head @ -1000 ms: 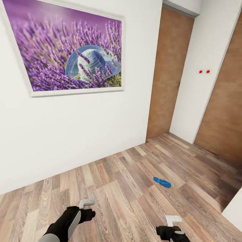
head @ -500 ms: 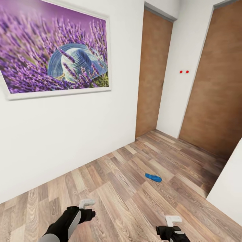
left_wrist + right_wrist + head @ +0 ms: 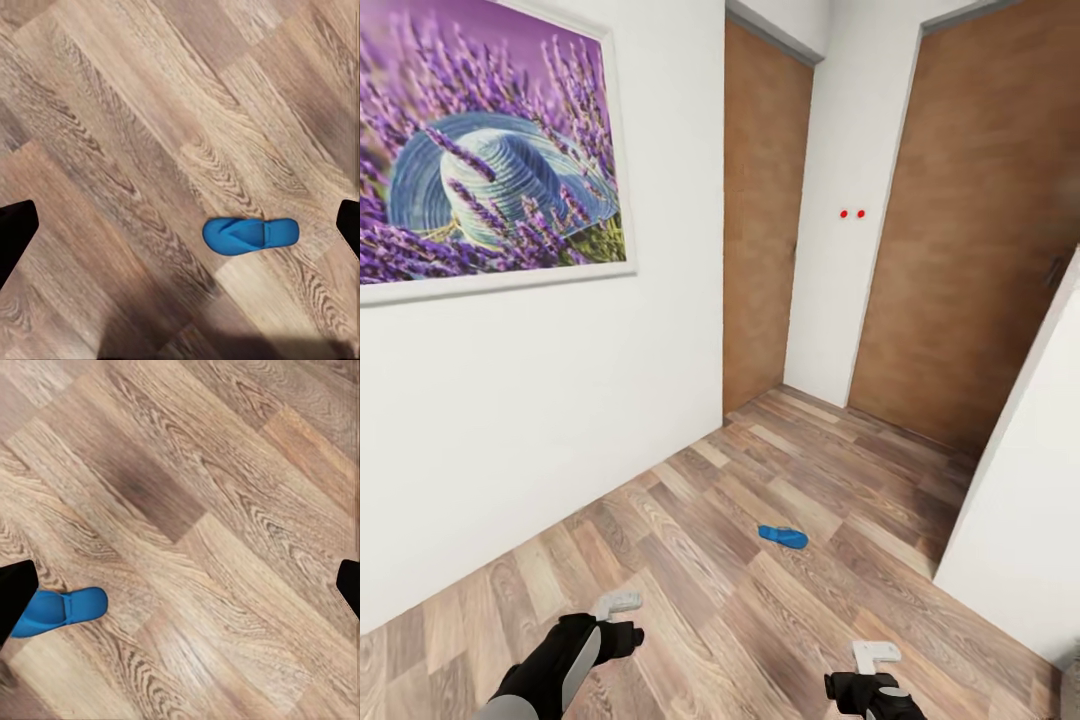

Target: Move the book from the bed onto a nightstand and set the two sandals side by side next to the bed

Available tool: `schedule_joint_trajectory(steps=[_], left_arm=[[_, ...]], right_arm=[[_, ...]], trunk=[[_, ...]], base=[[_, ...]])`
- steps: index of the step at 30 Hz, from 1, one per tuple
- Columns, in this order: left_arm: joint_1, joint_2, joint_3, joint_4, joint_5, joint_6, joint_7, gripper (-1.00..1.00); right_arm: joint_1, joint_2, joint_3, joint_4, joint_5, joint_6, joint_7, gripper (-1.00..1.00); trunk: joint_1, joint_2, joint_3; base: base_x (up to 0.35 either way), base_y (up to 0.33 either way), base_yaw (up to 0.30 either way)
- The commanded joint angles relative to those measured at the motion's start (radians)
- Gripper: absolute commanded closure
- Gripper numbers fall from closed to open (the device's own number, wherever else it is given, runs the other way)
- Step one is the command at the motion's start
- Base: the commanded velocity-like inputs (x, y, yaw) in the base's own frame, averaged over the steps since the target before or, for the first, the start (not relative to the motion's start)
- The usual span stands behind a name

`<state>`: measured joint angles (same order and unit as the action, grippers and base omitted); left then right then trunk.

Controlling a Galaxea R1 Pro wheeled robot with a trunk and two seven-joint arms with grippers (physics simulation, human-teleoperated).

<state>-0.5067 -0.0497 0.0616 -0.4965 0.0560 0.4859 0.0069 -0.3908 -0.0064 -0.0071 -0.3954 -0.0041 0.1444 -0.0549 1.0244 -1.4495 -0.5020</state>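
The left gripper (image 3: 618,603) hung low over the wood-plank floor (image 3: 690,600), its fingers spread wide and holding nothing. Ahead and between the arms, one blue sandal (image 3: 783,537) lay flat on the planks, well apart from the wall. The right gripper (image 3: 876,656) was likewise spread and empty, so the base likely needed to roll closer and square up before either arm reached down.

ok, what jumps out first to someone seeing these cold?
The big framed lavender picture with a blue hat, on the white wall at upper left. Then a single bright blue sandal lying flat on the wood-plank floor, ahead of both arms and apart from them. Two brown doors flank a white wall section with two red dots.
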Motion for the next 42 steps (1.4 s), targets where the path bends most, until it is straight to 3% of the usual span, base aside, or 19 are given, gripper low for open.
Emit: schedule_joint_trajectory(steps=[1, 14, 42], left_arm=[[0.000, -0.001, 0.006, -0.002, 0.006, 0.006, 0.001, -1.00], [0.000, -0.001, 0.007, -0.002, 0.008, 0.006, 0.001, -1.00], [0.000, -0.001, 0.006, -0.002, 0.010, 0.005, 0.001, -1.00]], right_arm=[[0.000, 0.000, -0.001, -0.002, 0.000, 0.006, -0.002, -1.00], [0.000, 0.000, -0.001, -0.002, 0.000, 0.006, -0.002, -1.00], [0.000, 0.000, 0.000, -0.002, -0.001, 0.006, -0.002, -1.00]], trunk=[[0.001, -0.001, -0.001], [0.001, -0.001, -0.004], [0.001, -0.001, -0.025]], base=[[0.309, 0.098, -0.287], [0.102, 0.044, -0.267], [-0.041, 0.063, -0.224]])
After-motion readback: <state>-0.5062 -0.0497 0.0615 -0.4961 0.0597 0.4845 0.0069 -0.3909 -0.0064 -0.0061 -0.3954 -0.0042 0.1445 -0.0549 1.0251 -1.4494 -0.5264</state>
